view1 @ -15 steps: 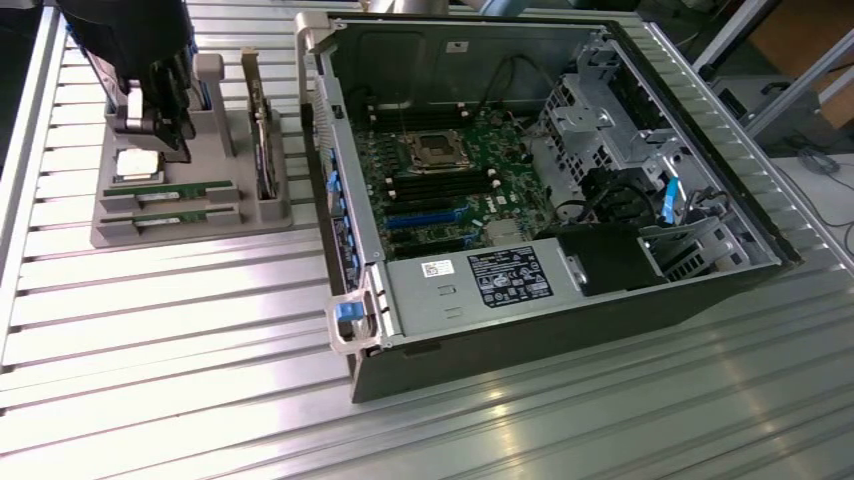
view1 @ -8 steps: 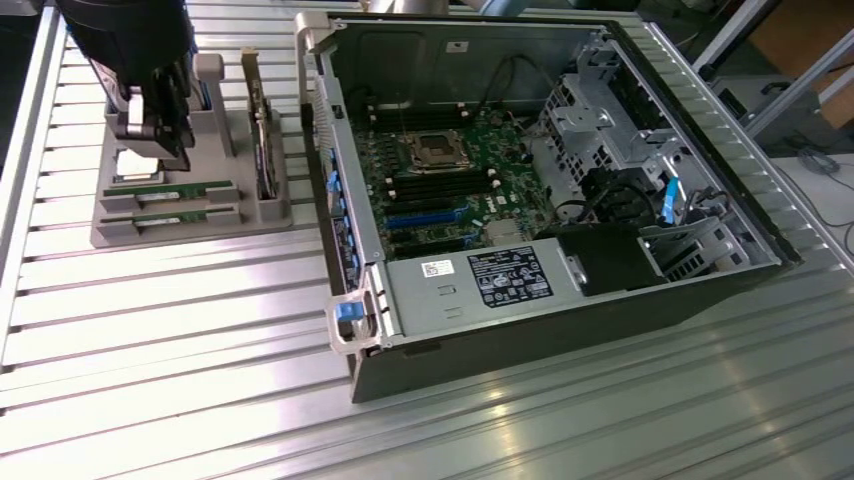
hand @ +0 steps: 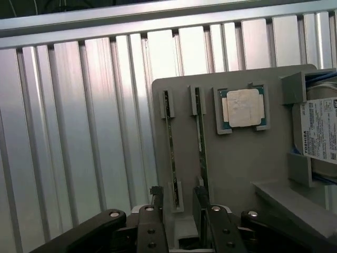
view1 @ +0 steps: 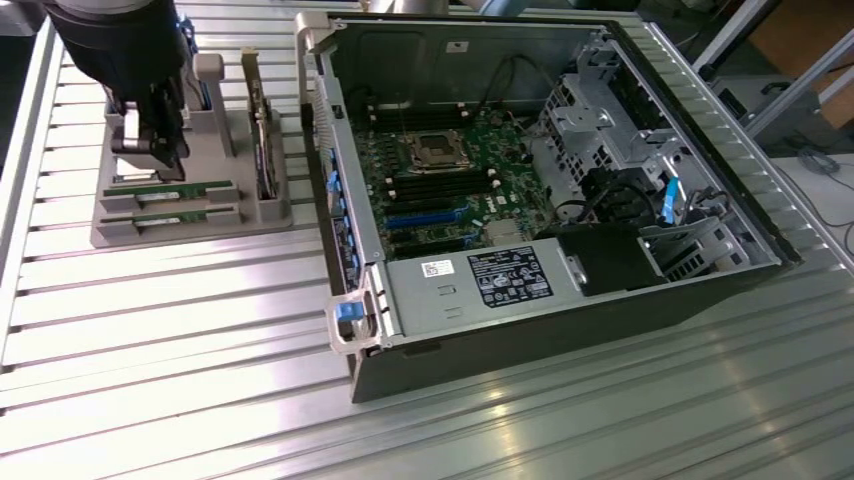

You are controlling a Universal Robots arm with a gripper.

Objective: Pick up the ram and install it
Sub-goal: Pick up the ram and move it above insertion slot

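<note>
— Where is the ram [hand: 171,153]?
— It's a long, thin green circuit-board stick, standing on edge in a slot of the flat grey plastic holder [hand: 237,168]. A twin green stick [hand: 202,142] separates it from the square silver processor chip [hand: 244,107].
— And the black gripper [hand: 177,196]?
— Its fingers are spread and grasp nothing. The ram's end sits between the 2 fingertips. The open black computer case [view1: 400,55] stands at the exterior view's right of the holder.

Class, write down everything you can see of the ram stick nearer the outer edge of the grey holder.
The ram stick is a long, thin green board with small dark parts, seen edge-on. It stands on edge in the grey holder, a grey clip at each end, parallel to its twin. The open gripper hangs at its near end; contact cannot be told.
</note>
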